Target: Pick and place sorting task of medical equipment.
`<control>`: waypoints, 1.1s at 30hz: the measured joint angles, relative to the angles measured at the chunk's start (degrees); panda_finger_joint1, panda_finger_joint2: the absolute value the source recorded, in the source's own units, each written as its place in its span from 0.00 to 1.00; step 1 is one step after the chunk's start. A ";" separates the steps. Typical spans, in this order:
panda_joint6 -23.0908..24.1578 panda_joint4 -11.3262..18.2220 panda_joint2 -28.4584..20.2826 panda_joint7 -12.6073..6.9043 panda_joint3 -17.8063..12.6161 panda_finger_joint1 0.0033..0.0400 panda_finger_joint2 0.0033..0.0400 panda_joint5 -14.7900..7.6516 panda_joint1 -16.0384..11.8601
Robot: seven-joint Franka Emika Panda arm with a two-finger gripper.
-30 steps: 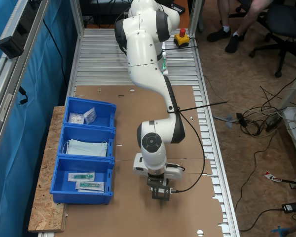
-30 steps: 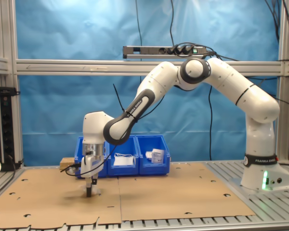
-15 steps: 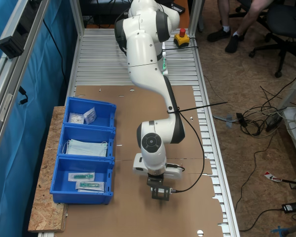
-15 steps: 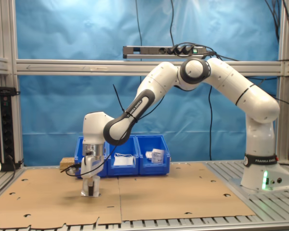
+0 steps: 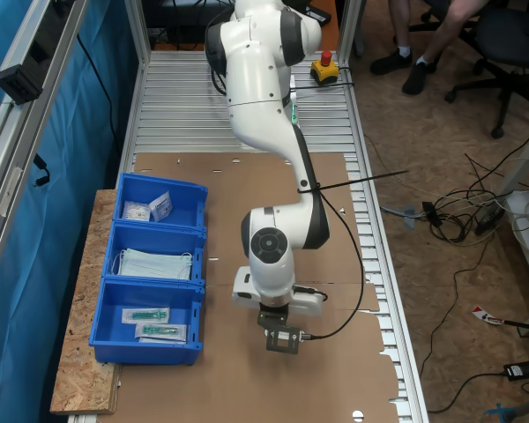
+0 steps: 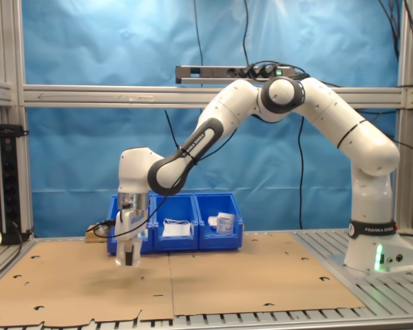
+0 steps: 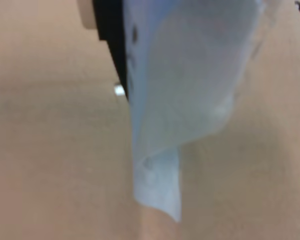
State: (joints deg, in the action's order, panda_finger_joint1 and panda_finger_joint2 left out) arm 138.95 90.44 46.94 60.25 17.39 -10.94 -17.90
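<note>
The medical equipment, a thin white packet (image 7: 190,90), hangs crumpled from my gripper in the wrist view, beside a dark finger (image 7: 110,45). My gripper (image 5: 282,340) is shut on it and hovers a little above the cardboard (image 5: 247,176), beside the nearest of three blue bins (image 5: 190,310). In the second exterior view the gripper (image 6: 129,258) hangs in front of the bin row (image 6: 193,203), with the packet pale around its fingertips.
The far bin (image 5: 197,196) holds small white packets, the middle bin (image 5: 199,243) holds face masks, the nearest one green syringes. A chipboard slab (image 5: 84,352) lies under the bins. A red stop button (image 5: 325,62) sits behind the arm. A person's legs (image 5: 414,44) and floor cables (image 5: 458,211) lie beyond the table.
The gripper has risen off the cardboard with the packet in its fingers and shifted slightly toward the bins. The arm's upper links have swung a little with it.
</note>
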 joint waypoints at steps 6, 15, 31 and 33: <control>-2.72 2.35 -5.37 0.00 -1.40 0.07 0.07 0.00 0.00; -7.06 9.57 -16.81 0.00 -4.86 0.07 0.07 0.00 -0.05; -10.66 27.10 -35.57 0.00 -9.81 0.07 0.07 0.00 -3.28; -10.93 29.05 -37.15 0.00 -10.30 0.07 0.07 0.00 -4.20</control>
State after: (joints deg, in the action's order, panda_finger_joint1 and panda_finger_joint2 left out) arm 128.01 119.49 9.79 60.25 7.09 -10.94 -22.10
